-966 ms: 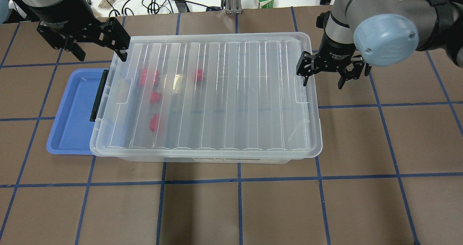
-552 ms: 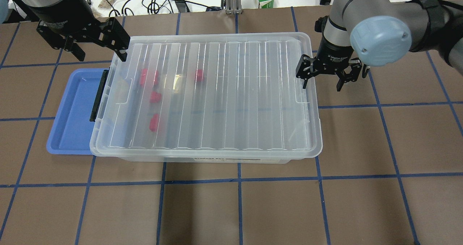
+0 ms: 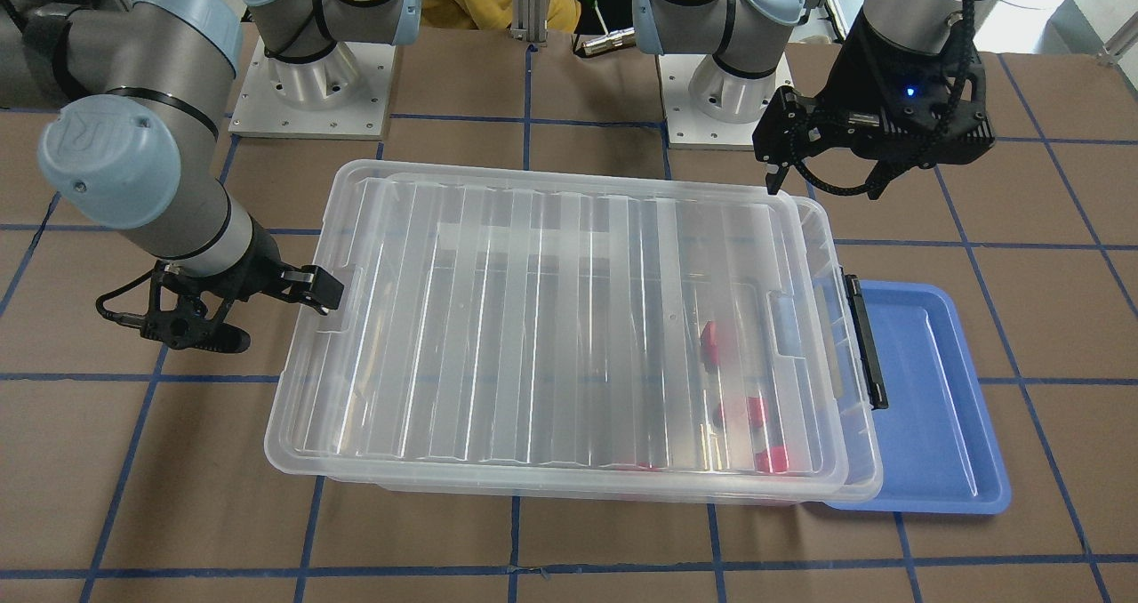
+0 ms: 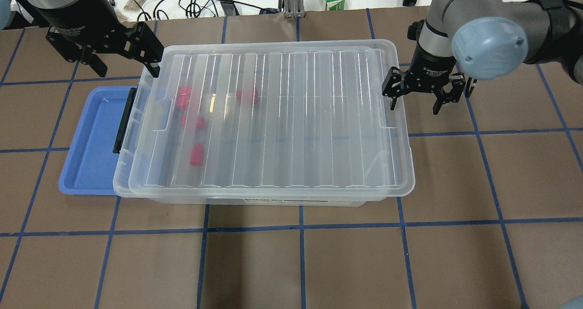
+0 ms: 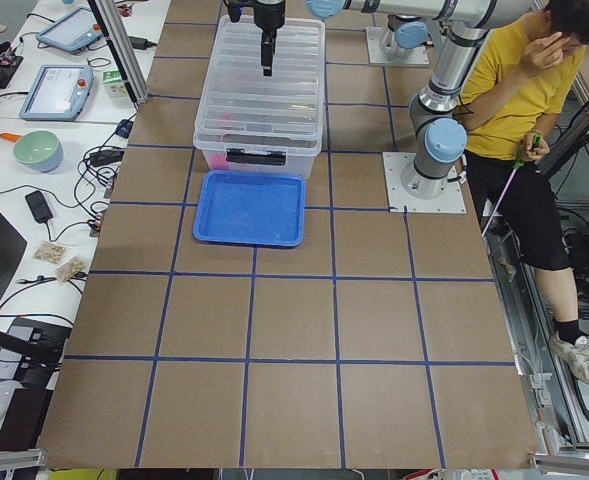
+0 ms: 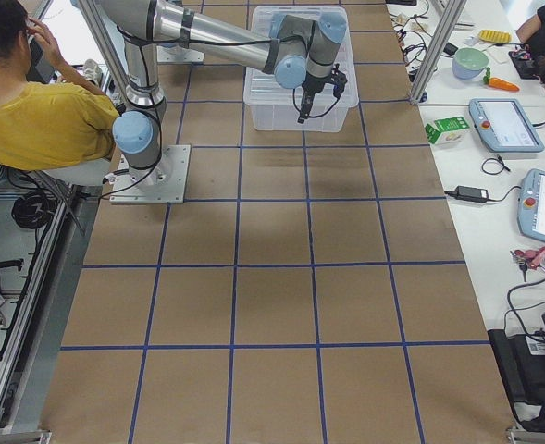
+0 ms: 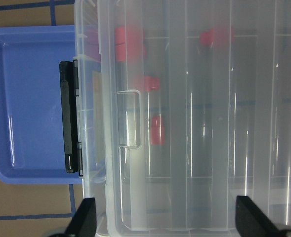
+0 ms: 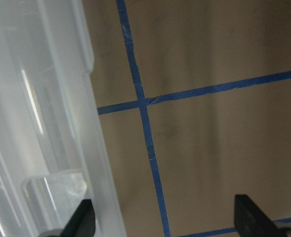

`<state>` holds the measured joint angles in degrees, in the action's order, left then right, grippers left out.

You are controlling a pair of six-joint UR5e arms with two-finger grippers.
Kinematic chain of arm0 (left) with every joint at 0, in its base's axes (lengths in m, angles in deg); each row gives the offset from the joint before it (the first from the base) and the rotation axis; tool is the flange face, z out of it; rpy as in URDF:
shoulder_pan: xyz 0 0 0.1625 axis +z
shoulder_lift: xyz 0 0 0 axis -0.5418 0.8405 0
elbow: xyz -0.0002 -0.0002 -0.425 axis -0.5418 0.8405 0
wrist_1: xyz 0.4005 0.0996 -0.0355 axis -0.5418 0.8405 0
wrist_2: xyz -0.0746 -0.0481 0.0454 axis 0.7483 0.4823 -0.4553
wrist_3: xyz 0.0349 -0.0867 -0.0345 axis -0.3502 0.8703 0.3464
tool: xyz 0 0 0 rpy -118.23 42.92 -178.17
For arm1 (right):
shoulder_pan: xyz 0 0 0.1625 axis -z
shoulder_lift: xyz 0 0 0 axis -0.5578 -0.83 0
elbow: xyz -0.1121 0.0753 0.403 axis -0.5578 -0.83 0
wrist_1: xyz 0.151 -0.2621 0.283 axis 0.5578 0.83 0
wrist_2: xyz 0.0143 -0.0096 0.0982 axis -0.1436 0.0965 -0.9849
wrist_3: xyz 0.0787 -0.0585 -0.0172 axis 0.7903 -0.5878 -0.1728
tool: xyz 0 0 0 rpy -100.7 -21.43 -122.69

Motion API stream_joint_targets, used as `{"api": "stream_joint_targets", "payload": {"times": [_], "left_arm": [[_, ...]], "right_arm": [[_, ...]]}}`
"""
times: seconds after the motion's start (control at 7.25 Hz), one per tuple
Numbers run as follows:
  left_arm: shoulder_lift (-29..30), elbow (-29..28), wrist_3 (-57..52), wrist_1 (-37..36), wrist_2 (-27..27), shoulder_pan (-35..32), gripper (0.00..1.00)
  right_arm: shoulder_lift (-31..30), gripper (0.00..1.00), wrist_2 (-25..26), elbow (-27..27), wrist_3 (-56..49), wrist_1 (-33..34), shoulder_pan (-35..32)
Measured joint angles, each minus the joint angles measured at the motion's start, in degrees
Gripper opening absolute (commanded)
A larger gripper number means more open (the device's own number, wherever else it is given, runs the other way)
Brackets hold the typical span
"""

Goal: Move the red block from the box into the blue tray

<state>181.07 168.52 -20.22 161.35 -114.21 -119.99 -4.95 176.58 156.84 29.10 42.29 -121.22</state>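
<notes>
Apparently to uncover the box (image 4: 182,201), right gripper (image 4: 415,105), spread, empty, slides the lid by its edge while left gripper hovers spread, empty, toward the table's (image 4: 319,263) far edge.

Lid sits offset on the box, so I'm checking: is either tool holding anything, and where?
Nothing is held: the left tool and the right tool are both open.

Bright, even light; glare on box (image 4: 268,117)

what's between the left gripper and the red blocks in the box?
Only the ribbed clear lid, lying over them. Left wrist view: left gripper above the lid, red blocks showing through it.
</notes>
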Motion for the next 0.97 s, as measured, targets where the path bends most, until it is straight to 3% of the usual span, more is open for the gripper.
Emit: {"api": "stream_joint_targets", "payload": {"times": [0.97], "left_arm": [[-0.05, 0.00, 0.00, 0.01, 0.00, -0.02, 1.00]], "right_arm": [[-0.31, 1.00, 0.40, -0.82, -8.39, -0.26, 7.07]]}}
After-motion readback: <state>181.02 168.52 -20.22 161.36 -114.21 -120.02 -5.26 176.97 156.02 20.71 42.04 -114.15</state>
